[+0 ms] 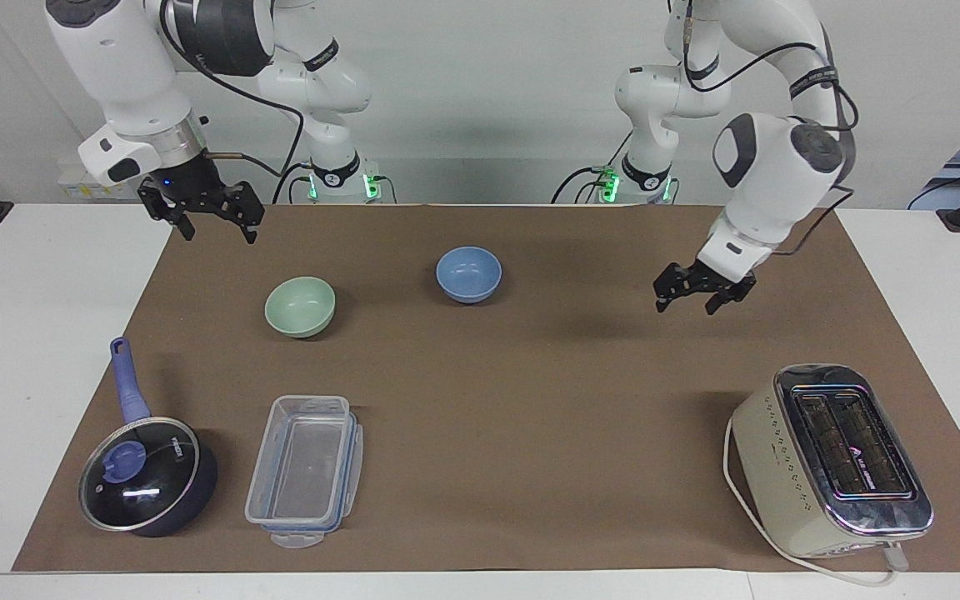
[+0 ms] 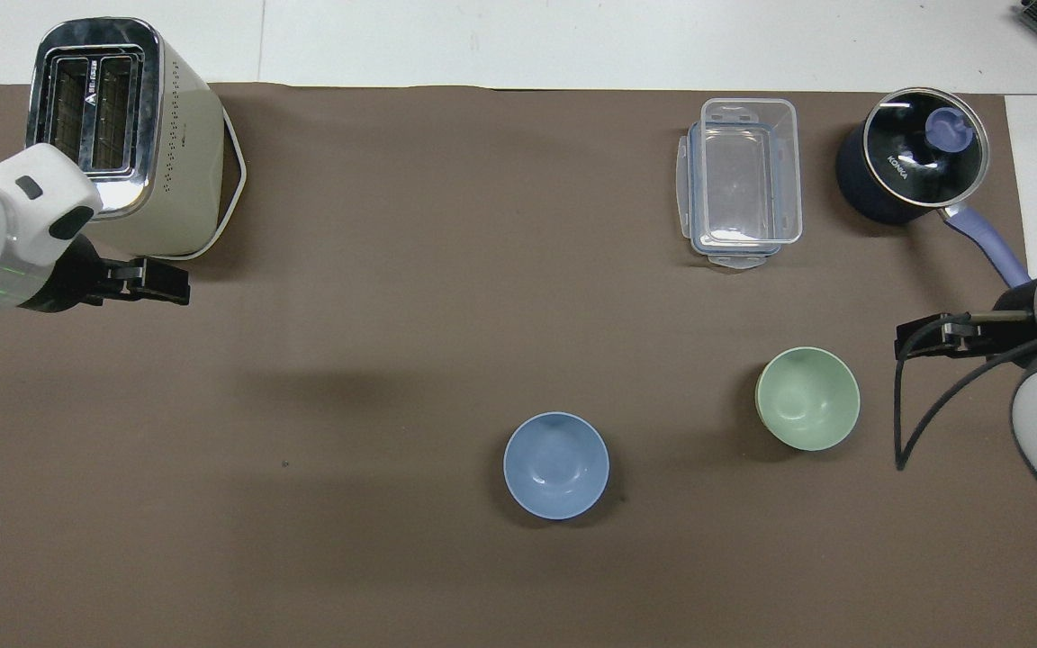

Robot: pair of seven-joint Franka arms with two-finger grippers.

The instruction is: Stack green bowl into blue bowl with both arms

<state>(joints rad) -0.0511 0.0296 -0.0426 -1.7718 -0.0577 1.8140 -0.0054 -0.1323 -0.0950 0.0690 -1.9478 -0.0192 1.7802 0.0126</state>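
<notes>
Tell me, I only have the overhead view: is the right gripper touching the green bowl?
Observer: No. The right gripper hangs high above the mat, clear of the green bowl.
Operator: Are its fingers open?
Observer: Yes, open, with nothing between them.
Operator: And the left gripper?
Observer: The left gripper is open and empty too, up in the air over the mat, away from the blue bowl.
</notes>
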